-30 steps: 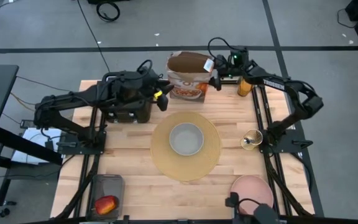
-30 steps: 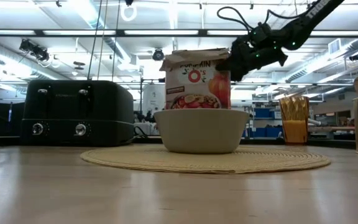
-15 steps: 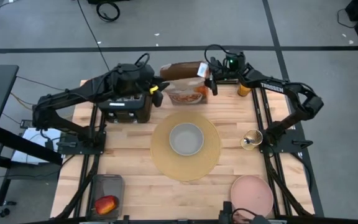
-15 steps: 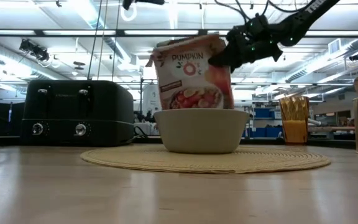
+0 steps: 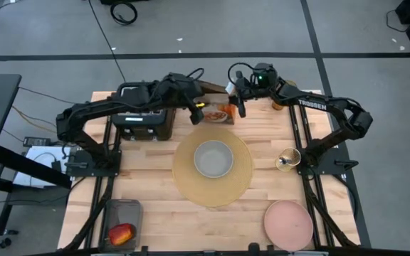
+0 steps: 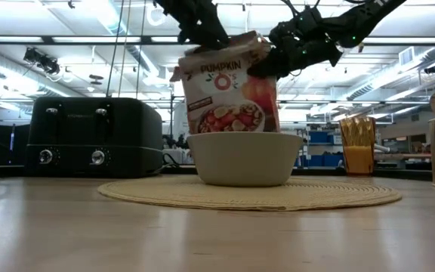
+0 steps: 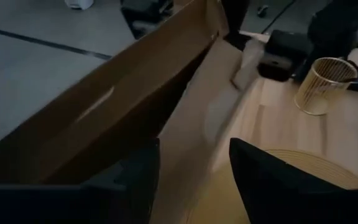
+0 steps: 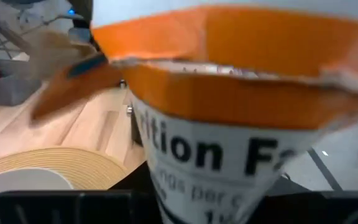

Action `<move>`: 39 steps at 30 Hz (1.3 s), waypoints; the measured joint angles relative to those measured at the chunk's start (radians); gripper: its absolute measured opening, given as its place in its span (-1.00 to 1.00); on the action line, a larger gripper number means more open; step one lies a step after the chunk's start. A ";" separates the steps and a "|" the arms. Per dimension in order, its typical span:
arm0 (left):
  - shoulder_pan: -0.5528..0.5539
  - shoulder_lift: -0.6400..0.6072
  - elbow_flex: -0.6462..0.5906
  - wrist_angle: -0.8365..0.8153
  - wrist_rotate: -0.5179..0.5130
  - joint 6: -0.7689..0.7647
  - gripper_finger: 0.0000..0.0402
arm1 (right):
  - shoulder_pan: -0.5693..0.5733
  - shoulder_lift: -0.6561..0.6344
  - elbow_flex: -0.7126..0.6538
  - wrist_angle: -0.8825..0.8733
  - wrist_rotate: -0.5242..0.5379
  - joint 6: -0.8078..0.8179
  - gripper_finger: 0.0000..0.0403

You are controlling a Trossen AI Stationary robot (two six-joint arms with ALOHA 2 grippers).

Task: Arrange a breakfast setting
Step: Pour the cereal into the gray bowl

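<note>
Above the table's (image 5: 155, 192) far edge I hold the cereal box (image 6: 225, 94) tilted, right jaws (image 5: 239, 102) clamped on its side, left jaws (image 5: 197, 114) parted at its open top; grey bowl (image 5: 213, 158) sits centred on the placemat (image 5: 244, 181).

From overhead we look straight down on the desk (image 5: 262, 206); level with it, we face the grey bowl (image 6: 245, 157); wrist cameras press close against the cereal box (image 8: 229, 118).
</note>
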State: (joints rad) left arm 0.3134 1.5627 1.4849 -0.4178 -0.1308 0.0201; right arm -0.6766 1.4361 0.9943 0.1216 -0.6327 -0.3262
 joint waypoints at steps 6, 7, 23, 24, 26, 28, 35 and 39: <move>-0.009 -0.041 0.003 -0.004 0.018 -0.032 0.01 | 0.007 0.000 0.000 -0.031 0.018 -0.049 -0.44; -0.008 -0.055 0.013 -0.015 0.007 -0.032 0.01 | 0.007 0.000 0.000 -0.033 0.015 -0.062 -0.44; 0.066 0.027 0.044 -0.143 0.201 0.125 -0.05 | 0.013 0.000 0.000 -0.047 0.019 -0.149 -0.43; 0.066 0.035 0.045 -0.144 0.187 0.134 -0.06 | 0.013 0.000 0.000 -0.047 0.020 -0.149 -0.43; 0.067 0.052 0.045 -0.152 0.169 0.149 -0.11 | 0.013 0.000 0.000 -0.048 0.020 -0.149 -0.43; 0.075 0.069 0.046 -0.155 0.156 0.153 -0.17 | 0.015 0.000 0.000 -0.048 0.025 -0.149 -0.43; 0.077 0.108 0.047 -0.162 0.107 0.179 -0.73 | 0.015 0.000 0.001 -0.042 0.046 -0.125 -0.29; 0.078 0.096 0.043 -0.167 0.103 0.148 -0.94 | 0.015 -0.006 0.001 -0.031 0.056 -0.086 -0.11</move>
State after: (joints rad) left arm 0.3919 1.6591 1.5284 -0.5850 -0.0279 0.1683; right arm -0.6620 1.4301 0.9951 0.0908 -0.5772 -0.4124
